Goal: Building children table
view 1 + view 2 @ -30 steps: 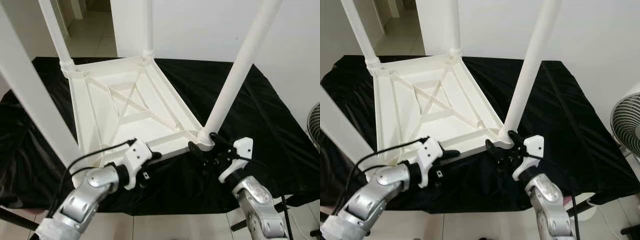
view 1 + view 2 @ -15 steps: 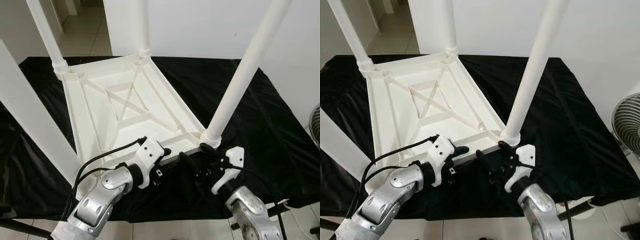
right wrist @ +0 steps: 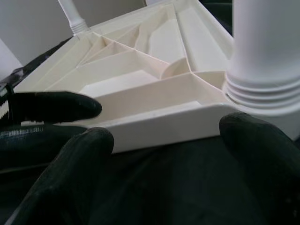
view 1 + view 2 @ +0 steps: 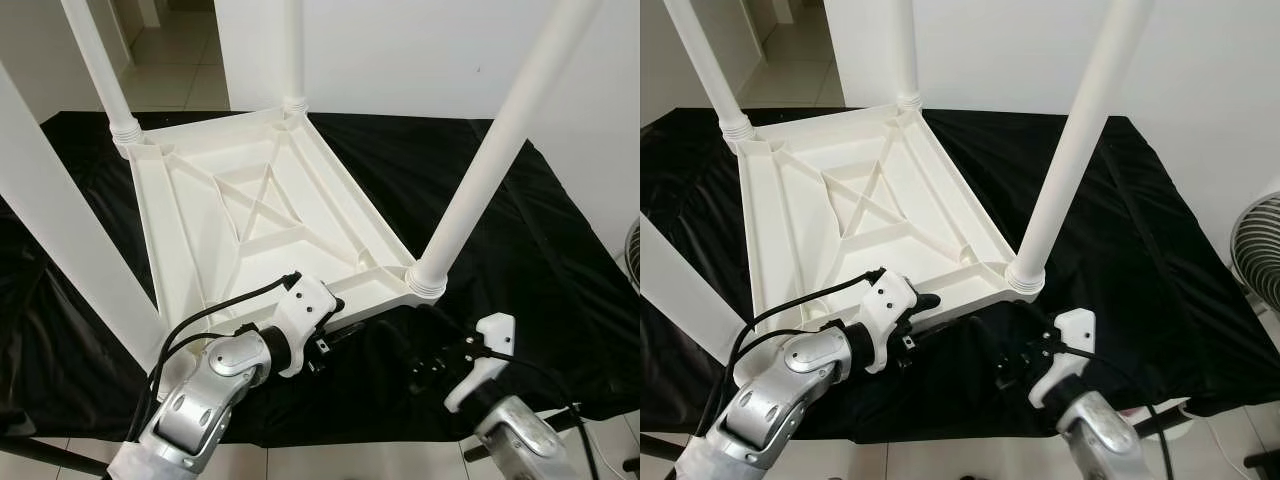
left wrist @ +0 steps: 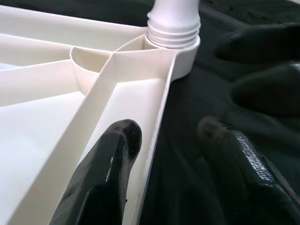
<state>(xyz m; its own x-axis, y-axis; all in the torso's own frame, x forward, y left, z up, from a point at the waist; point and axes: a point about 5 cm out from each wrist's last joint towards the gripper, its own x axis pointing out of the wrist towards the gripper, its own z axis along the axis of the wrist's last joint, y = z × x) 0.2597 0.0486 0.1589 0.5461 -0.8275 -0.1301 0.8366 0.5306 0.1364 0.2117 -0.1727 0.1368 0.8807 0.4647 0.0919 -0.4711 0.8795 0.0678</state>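
A white plastic children's table (image 4: pixel 250 215) lies upside down on a black cloth (image 4: pixel 530 250), its legs standing up. The near-right leg (image 4: pixel 490 160) sits screwed into its corner socket (image 5: pixel 172 35). My left gripper (image 4: pixel 338 318) is open at the table's near rim (image 5: pixel 154 117), one finger (image 5: pixel 112 159) inside the rim and the other (image 5: pixel 229 159) outside it. My right gripper (image 3: pixel 166 136) is open low over the cloth, just in front of the near-right corner and apart from the rim (image 3: pixel 159 124), with the leg's threaded base (image 3: pixel 265 89) ahead of it.
The other legs rise at the far left (image 4: pixel 100 70), far middle (image 4: pixel 292 50) and near left (image 4: pixel 60 240). A fan (image 4: pixel 1260 250) stands off the right edge. A white wall is behind; a tiled doorway (image 4: pixel 170 60) opens at the back left.
My right gripper has drawn back from the near-right leg's base towards me and lower. My left gripper has moved right along the near rim. The camera has shifted slightly.
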